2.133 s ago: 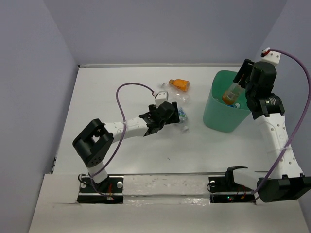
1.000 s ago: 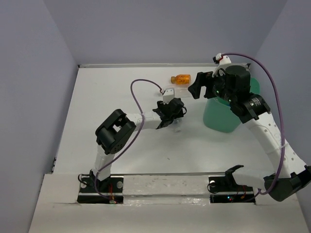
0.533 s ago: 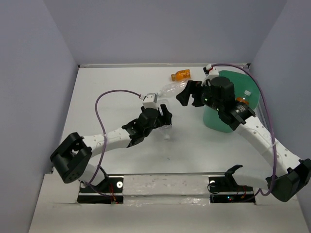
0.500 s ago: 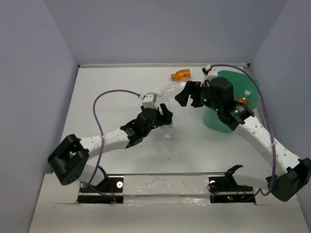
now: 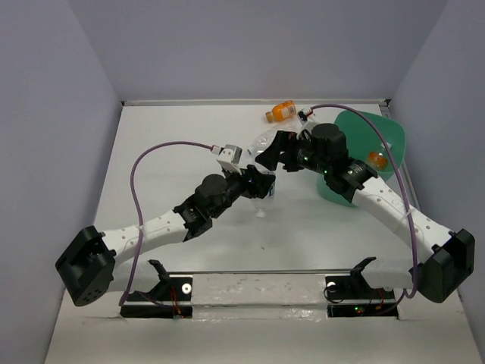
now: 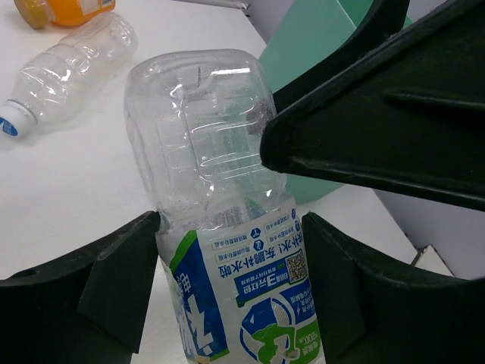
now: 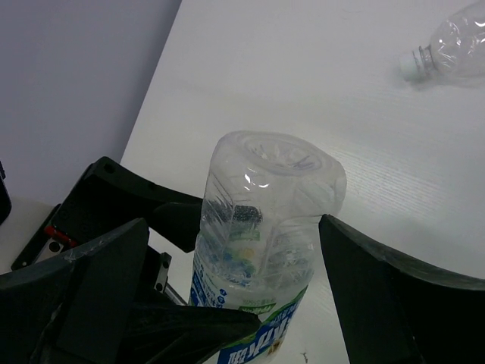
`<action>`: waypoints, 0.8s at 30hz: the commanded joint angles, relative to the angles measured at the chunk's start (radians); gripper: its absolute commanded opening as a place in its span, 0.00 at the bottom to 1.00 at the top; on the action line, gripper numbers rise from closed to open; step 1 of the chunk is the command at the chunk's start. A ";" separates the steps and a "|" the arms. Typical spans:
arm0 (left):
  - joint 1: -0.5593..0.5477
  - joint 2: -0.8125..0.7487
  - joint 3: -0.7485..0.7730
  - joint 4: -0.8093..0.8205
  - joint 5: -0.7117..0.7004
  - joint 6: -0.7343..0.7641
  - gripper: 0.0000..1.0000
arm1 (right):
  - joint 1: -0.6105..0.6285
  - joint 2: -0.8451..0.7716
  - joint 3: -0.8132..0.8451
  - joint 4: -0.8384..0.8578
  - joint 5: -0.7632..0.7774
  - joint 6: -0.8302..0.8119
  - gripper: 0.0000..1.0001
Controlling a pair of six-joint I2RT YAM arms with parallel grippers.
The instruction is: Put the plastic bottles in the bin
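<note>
Left gripper (image 5: 258, 186): pinching the labelled bottle (image 6: 204, 144) at its blue-and-green label, one finger on each side.
Right gripper (image 7: 227, 243): fingers spread wide to either side of the same bottle's base end; its wrist view shows a gap on both sides.
Labelled bottle: clear and empty, held off the table (image 5: 174, 136), base towards the right gripper; cap end pointing down.
Where it is: near the middle of the table, just left of the bin (image 5: 362, 133) and outside it.
Bin: mint-green, at the right side of the table, partly covered by the right arm.
In the bin: an orange bottle (image 5: 377, 159).
Still on the table: a bare clear bottle (image 6: 72, 68) lying on its side with a blue cap, and just beyond it a second orange bottle (image 5: 281, 112) near the back edge.
</note>
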 commanded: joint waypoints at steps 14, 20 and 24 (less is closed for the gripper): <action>-0.022 -0.169 -0.009 0.152 0.168 0.057 0.49 | 0.011 0.000 -0.030 0.082 0.029 0.012 1.00; -0.022 -0.190 -0.003 0.182 0.250 0.021 0.49 | 0.011 -0.001 -0.052 0.180 -0.093 0.047 1.00; -0.024 -0.196 0.006 0.186 0.261 0.020 0.49 | 0.011 -0.026 -0.061 0.246 -0.149 0.067 0.94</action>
